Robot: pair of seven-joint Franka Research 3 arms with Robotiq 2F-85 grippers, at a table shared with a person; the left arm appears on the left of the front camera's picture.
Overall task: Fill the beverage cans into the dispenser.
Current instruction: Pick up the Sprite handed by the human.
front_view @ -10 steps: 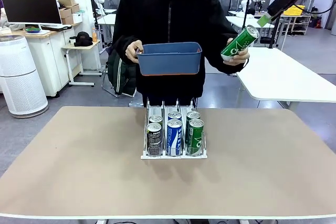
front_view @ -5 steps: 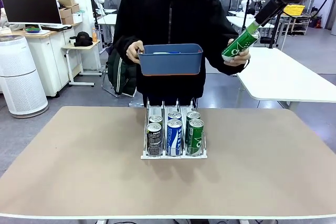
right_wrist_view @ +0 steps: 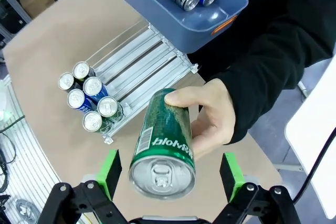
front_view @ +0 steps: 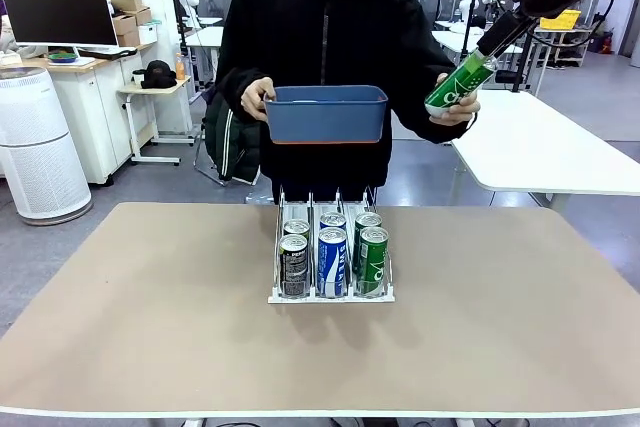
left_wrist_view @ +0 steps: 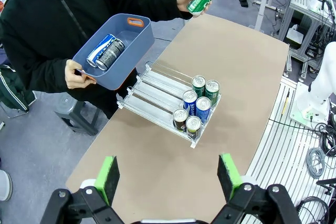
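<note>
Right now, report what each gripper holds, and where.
Nothing: left gripper open; right gripper open, straddling the top of the green can. The person's hand grips its lower body.

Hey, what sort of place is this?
Probably a research lab or workshop: a monitor, stacked cardboard boxes and white worktables fill the background.

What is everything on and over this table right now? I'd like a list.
Table: one, tan, under everything.
Dispenser: one, clear with white base, mid-table.
Cans in dispenser: six, two black, two blue, two green, at its near end.
Bin: one, blue, held above the far edge.
Cans in bin: two, one blue, one dark, lying down.
Green can: one, held out in the air.
Hand on bin: one.
Hand on can: one.
Left gripper: open, high above the table.
Right gripper: open, either side of the green can's top.
</note>
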